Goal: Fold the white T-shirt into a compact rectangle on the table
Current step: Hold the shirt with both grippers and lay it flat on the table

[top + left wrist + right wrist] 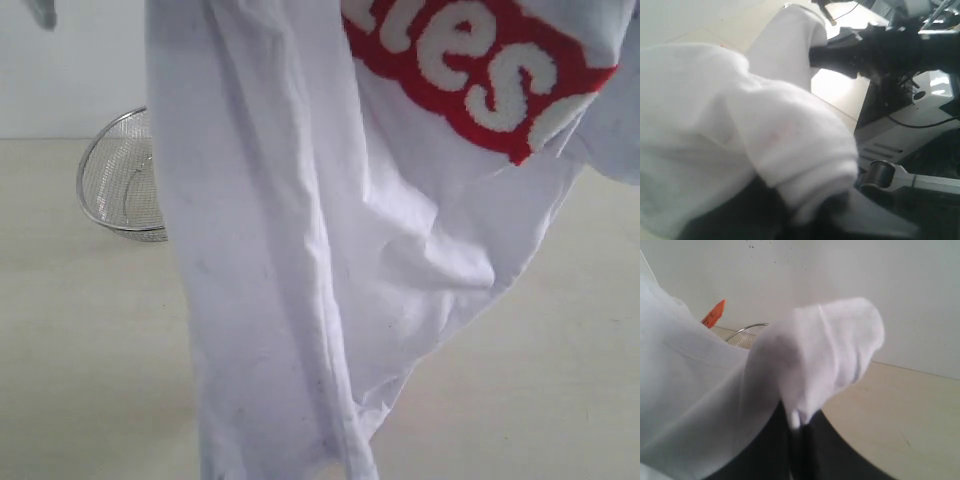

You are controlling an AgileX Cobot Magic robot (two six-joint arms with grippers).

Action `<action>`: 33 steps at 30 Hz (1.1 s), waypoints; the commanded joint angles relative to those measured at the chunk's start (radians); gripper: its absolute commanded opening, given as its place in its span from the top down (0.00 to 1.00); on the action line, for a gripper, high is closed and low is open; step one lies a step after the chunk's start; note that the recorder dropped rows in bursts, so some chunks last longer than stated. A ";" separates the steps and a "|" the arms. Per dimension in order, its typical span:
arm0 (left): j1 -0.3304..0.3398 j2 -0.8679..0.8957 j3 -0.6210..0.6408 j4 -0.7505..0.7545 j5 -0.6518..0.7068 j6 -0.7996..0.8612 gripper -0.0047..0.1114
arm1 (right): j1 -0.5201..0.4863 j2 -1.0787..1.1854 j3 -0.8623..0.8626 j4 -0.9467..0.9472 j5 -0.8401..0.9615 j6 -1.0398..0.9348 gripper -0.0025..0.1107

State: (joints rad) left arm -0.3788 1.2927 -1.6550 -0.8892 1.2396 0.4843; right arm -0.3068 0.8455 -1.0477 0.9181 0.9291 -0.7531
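White T-shirt [300,250] hangs, seemingly pinched by right fingers [765,455].

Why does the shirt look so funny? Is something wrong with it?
The white T-shirt is dangling in the air, bunched and creased, with its red lettering tilted, instead of lying flat on the table. Nothing looks torn or spilled.

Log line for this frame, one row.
white T-shirt: held up, unfolded, hanging over table | left gripper: shut on shirt | right gripper: shut on shirt | wire basket: on table
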 commanded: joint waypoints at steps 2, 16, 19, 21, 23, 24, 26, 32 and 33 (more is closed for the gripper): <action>-0.005 0.049 0.075 0.109 -0.025 0.017 0.92 | -0.003 -0.007 -0.010 -0.073 -0.025 0.056 0.98; -0.003 0.245 0.127 0.178 -0.230 0.168 0.92 | -0.001 0.136 -0.010 -0.041 -0.128 0.014 0.98; -0.003 0.297 0.127 0.201 -0.290 0.198 0.92 | -0.001 0.208 -0.010 -0.006 -0.182 -0.033 0.98; -0.003 0.331 0.127 0.235 -0.328 0.198 0.92 | -0.001 0.270 -0.010 0.033 -0.205 -0.082 0.98; -0.003 0.360 0.127 0.278 -0.362 0.198 0.92 | 0.007 0.332 -0.010 0.086 -0.221 -0.147 0.98; -0.001 0.376 0.127 0.302 -0.385 0.198 0.92 | 0.017 0.366 -0.010 0.118 -0.239 -0.179 0.98; 0.003 0.407 0.127 0.334 -0.436 0.198 0.92 | 0.042 0.426 -0.010 0.181 -0.295 -0.232 0.98; 0.032 0.515 0.127 0.341 -0.609 0.238 0.92 | 0.129 0.610 -0.010 0.352 -0.464 -0.424 0.98; 0.035 0.534 0.127 0.339 -0.639 0.250 0.92 | 0.142 0.642 -0.010 0.392 -0.489 -0.460 0.98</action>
State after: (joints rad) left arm -0.3563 1.7893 -1.5325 -0.5497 0.6953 0.7006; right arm -0.1953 1.4199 -1.0536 1.2151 0.5187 -1.1102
